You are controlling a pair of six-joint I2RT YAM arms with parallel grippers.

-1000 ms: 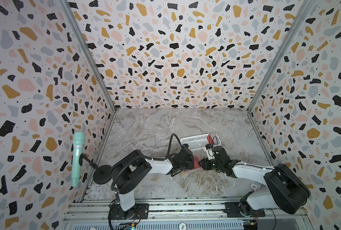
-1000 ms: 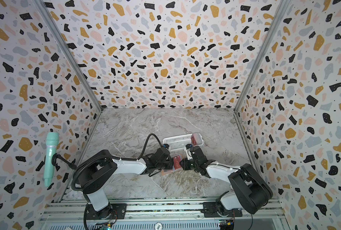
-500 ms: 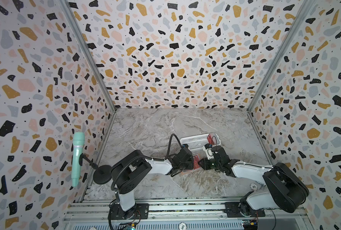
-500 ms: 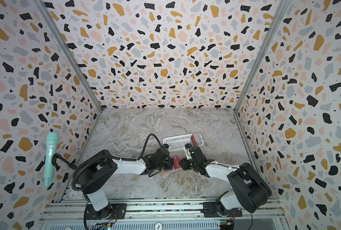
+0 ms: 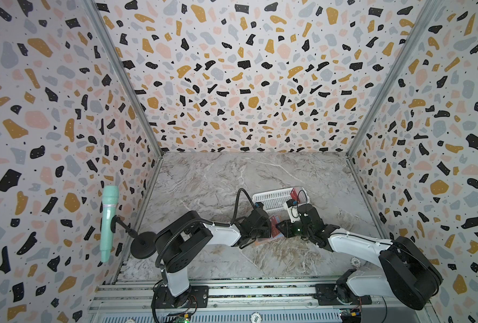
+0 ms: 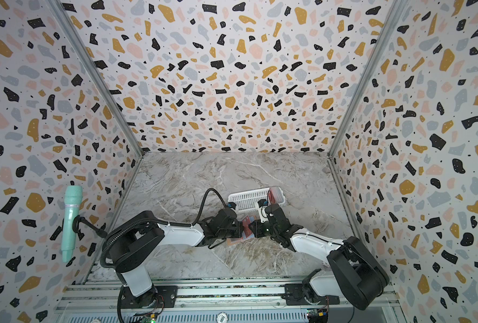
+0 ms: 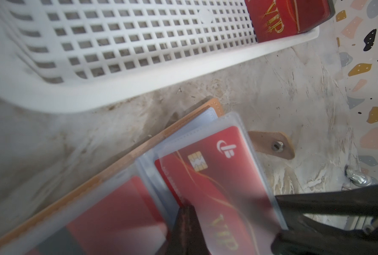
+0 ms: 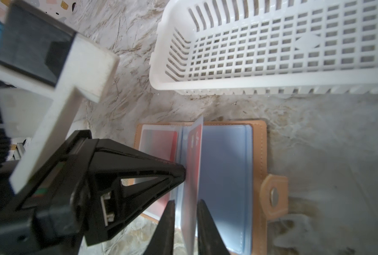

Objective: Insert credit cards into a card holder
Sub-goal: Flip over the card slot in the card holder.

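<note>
The tan card holder (image 8: 258, 159) lies open on the marble, pale blue inside, between both grippers (image 5: 263, 240) (image 6: 236, 241). One clear sleeve stands upright with a red VIP credit card (image 7: 216, 181) (image 8: 194, 154) in it. My right gripper (image 8: 184, 203) (image 5: 281, 226) straddles that sleeve, jaws narrowly open, one finger touching it. My left gripper (image 7: 184, 207) (image 8: 181, 173) is shut, its tip against the sleeve's other face. A second card (image 8: 159, 145) sits in the flat left page. Another red card (image 7: 287, 19) (image 5: 299, 194) lies in the basket.
A white slotted basket (image 5: 271, 195) (image 8: 272, 86) stands just behind the holder. The holder's snap tab (image 8: 274, 194) sticks out to one side. A mint microphone (image 5: 107, 221) on a black stand is at the left wall.
The right gripper's jaws have narrowed around the upright sleeve. Both arms have stayed almost where they were.
</note>
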